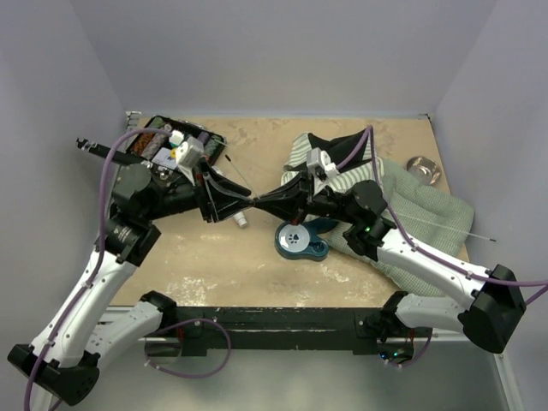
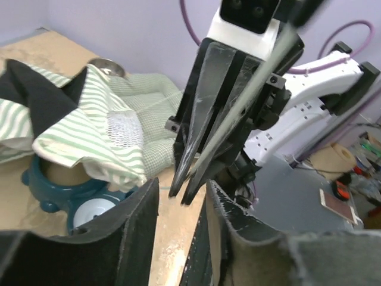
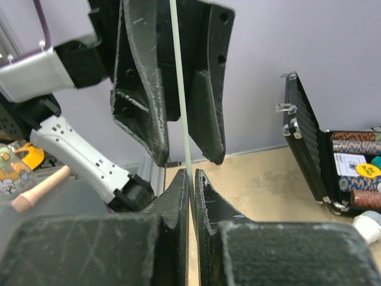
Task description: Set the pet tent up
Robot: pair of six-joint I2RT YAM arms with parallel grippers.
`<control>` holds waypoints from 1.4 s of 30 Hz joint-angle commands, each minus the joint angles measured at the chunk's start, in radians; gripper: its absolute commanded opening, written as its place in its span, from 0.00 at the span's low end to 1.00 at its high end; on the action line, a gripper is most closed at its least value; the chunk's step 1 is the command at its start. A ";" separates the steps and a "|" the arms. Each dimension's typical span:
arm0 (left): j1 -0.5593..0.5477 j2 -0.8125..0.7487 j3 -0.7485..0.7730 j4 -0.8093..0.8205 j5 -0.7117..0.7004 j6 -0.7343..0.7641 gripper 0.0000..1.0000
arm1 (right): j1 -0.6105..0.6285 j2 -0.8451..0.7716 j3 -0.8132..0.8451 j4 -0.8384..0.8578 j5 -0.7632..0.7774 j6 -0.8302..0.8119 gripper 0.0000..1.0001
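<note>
Within right gripper (image 3: 191, 177), pet tent pole (image 3: 178, 77).

A robotics lab cell: plain lavender walls (image 1: 282, 51) box in a scuffed plywood surface (image 1: 214, 274), with the cabled left arm (image 1: 94, 282) and right arm (image 1: 428, 261) bolted to a black rail (image 1: 282, 318).

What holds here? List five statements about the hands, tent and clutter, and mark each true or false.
1. The right hand is shut on a thin pole. True.
2. The pet tent stands upright. False: it lies crumpled.
3. Tent fabric drapes over the teal bowl stand. True.
4. The black case is closed. False: it lies open.
5. The left hand grips the tent fabric. False: it is open, facing the right hand.
</note>
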 commanded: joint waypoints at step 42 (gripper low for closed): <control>-0.050 -0.012 -0.118 0.820 -0.148 -0.313 0.26 | -0.013 -0.020 -0.061 0.126 0.002 0.192 0.00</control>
